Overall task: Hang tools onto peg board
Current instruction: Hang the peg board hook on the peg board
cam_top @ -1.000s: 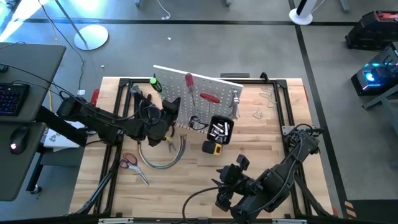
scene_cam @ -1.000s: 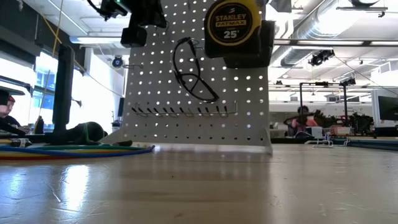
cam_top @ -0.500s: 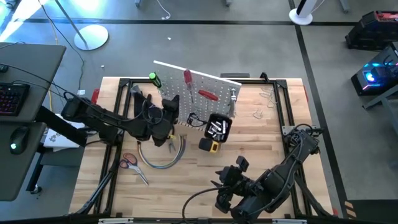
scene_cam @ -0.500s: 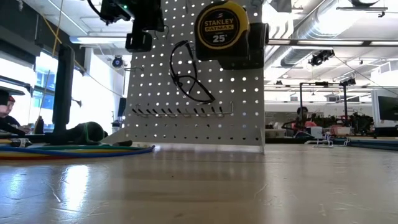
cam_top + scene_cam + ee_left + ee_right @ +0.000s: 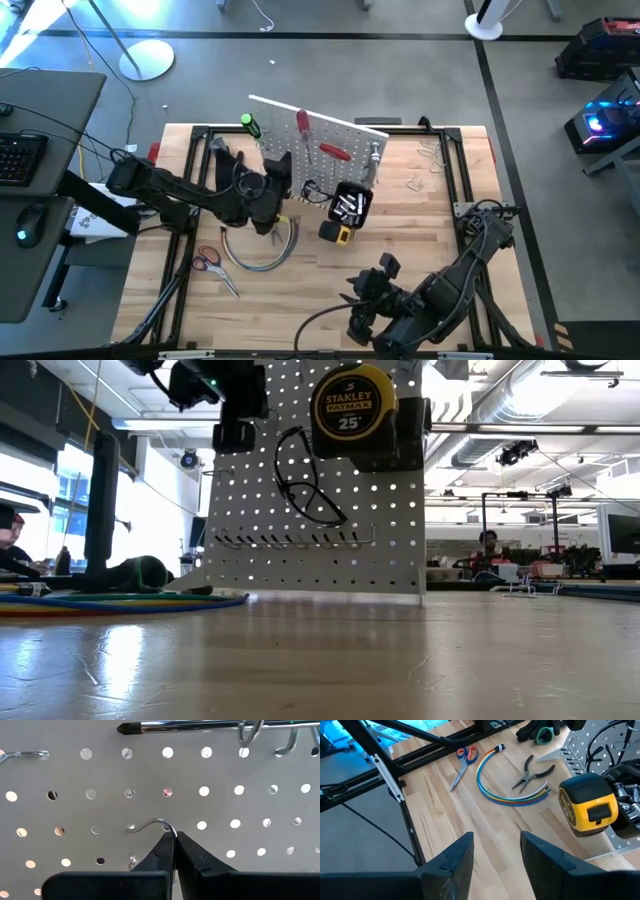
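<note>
Lettering first: your low view reads "STANLEY", "FATMAX" and "25'" on the yellow tape measure [image 5: 352, 408], which hangs high on the peg board [image 5: 380, 530], in front of the small black bin [image 5: 408, 435]. Seen from above, the peg board [image 5: 330, 165] stands tilted at about twelve o'clock from the table's [image 5: 300, 290] centre, with the bin [image 5: 352, 206] at its lower right corner and the tape measure [image 5: 337, 233] just below that.

Your left gripper [image 5: 268, 190] is against the board's face at roughly eleven o'clock from the table centre. In its wrist view the fingers [image 5: 162, 851] are pressed together, their tips at a thin metal hook [image 5: 150, 824] set in the board; whether they actually pinch it you cannot tell. A screwdriver shaft [image 5: 200, 726] lies across the board above that hook.

A green-handled screwdriver [image 5: 248, 127] and two red-handled screwdrivers [image 5: 334, 153] hang on the board.

Your right gripper [image 5: 362, 292] waits raised at about five o'clock, jaws apart and empty. Its wrist view shows red-handled scissors [image 5: 462, 761], black-handled pliers [image 5: 532, 772] and the curved bundle of coloured cables [image 5: 512, 795] lying on the wood at about eight o'clock.
</note>
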Controlling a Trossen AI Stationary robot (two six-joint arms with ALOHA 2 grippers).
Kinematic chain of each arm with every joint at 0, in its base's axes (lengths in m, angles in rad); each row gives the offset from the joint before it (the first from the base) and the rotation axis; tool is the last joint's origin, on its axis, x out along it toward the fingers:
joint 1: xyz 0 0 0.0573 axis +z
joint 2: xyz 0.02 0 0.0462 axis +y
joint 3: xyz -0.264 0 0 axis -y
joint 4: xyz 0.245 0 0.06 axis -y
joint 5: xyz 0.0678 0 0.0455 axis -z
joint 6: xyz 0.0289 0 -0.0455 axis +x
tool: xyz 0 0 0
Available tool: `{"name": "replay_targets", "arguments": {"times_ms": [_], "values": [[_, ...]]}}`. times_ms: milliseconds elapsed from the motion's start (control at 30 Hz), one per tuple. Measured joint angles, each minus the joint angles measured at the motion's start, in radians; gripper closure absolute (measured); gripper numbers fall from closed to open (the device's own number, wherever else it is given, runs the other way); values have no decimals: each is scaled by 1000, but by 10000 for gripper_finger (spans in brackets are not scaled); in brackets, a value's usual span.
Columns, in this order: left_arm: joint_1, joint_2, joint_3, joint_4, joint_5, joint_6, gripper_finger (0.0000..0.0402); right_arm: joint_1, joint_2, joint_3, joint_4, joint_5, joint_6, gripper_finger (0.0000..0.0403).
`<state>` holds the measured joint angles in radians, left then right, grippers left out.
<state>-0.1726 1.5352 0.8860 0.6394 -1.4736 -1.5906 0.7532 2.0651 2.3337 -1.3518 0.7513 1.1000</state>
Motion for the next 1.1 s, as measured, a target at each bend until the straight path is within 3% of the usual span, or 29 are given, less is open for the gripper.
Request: {"name": "replay_targets", "arguments": {"times_ms": [500, 1100], "values": [[-27, 7, 0, -60, -8, 30, 397, 2, 0, 0, 3, -2, 1, 247], [-66, -22, -47, -64, -12, 24, 300, 2, 0, 0, 2, -3, -5, 247]]}}
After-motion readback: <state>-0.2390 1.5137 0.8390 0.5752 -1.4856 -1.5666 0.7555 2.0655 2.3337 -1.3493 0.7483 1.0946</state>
